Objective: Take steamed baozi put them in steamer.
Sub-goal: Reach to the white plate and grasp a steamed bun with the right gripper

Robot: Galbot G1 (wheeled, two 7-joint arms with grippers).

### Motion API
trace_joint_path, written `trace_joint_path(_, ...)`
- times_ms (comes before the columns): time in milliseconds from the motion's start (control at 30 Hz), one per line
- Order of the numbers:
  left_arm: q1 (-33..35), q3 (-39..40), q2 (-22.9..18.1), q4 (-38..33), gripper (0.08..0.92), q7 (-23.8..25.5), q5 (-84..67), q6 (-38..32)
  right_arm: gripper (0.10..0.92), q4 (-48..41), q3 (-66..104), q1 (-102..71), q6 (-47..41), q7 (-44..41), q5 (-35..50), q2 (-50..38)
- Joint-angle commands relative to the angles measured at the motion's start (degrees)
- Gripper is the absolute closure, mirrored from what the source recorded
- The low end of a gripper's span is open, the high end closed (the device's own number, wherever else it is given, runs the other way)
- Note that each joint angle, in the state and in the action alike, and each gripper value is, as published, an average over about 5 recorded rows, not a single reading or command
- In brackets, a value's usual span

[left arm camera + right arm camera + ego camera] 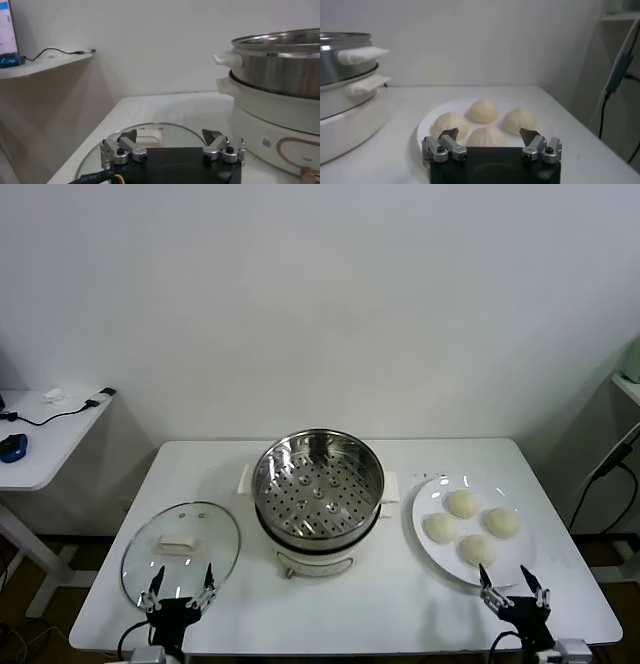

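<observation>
light: bright, even | shadows: soft | glare: steamer (318,489) rim | focus: sharp

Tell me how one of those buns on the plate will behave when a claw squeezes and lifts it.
The buns look soft and puffy, so one would probably dent under a firm squeeze. Their pleated, slightly peaked tops may let the fingers slide off. Each sits flat on the plate, so it seems unlikely to roll, and probably weighs little.

A round glass lid (181,548) with a white knob lies flat on the white worktop (330,609). A white plate (436,548) sits toward the worktop's right side.
</observation>
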Motion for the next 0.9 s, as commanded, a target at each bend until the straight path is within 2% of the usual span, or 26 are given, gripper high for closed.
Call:
trace_joint_path(33,-0.14,0.58,0.31,-0.12,0.177,-0.08,-0.03,-0.19,0.203,-13.03,-5.45,32.67,-10.87,-8.50,-4.01,-18.87)
trace_joint_path(133,-0.02,1.01,0.51,0.04,0.177,-0.10,0.20,-0.50,0.203,-21.73,-14.36,43.24,-9.50,-14.27,-7.95,-25.17)
trace_joint_path(233,0.23,1.34,0.65,0.02,0.177,-0.06,0.62,-0.77,0.203,-28.95,-26.33,52.32,-7.78,-23.60,-12.52,-32.47)
trace_joint_path(400,0.57,1.45,0.40,-0.10,0.177,0.01,1.16,-1.05,0.203,-35.14,-48.77,67.19,1.35,-48.45,-19.79,-42.12)
trace_joint_path(567,0.88,1.46,-0.09,0.19,0.177,0.03,1.64,-1.53,0.203,-40.94,-63.64,80.70,8.42,-64.38,-26.13,-44.42)
trace_joint_path(767,0.82,1.48,-0.80,0.44,0.177,0.12,1.93,-1.80,0.203,-44.56,-84.77,98.04,8.24,-70.65,-26.70,-43.18)
trace_joint_path(900,0.71,1.56,-0.96,0.53,0.177,0.18,2.10,-1.90,0.203,-46.28,-95.05,106.07,3.87,-69.84,-21.56,-39.37)
